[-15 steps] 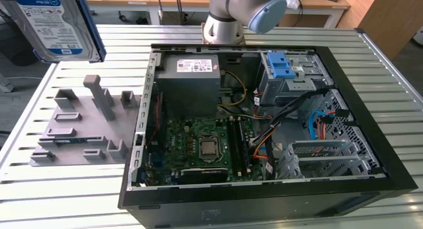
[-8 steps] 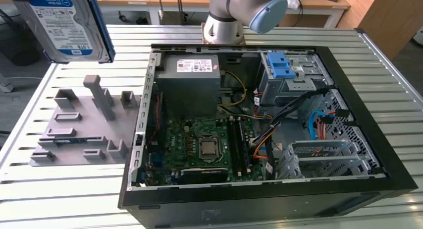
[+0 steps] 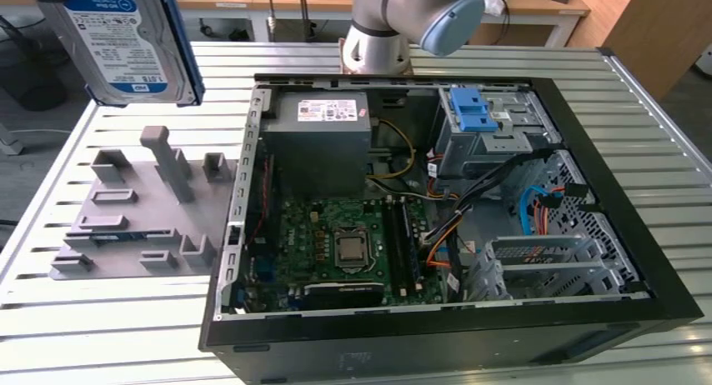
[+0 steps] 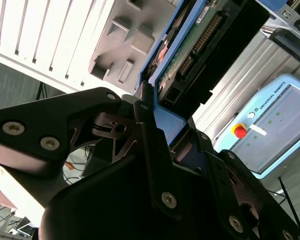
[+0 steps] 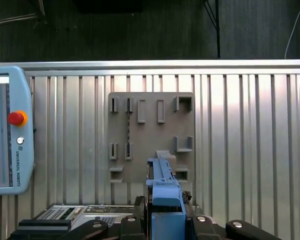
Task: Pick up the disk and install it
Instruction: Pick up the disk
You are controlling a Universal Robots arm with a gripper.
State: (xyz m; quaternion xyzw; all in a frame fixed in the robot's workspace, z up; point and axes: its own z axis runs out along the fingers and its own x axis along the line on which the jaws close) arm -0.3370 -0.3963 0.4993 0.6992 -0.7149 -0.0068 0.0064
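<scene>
Fingers tight on the disk

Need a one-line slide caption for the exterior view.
Disk held high above the grey fixture plate, beside the open computer case on the slatted table.

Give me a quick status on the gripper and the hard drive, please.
Gripper shut on hard drive. Drive held in the air over grey fixture plate. Not yet in open computer case.

The disk is silver metal with a glossy paper label and a smooth blue plastic bracket. Beside the matt black computer case, the table is ribbed bare metal, faintly shiny.
</scene>
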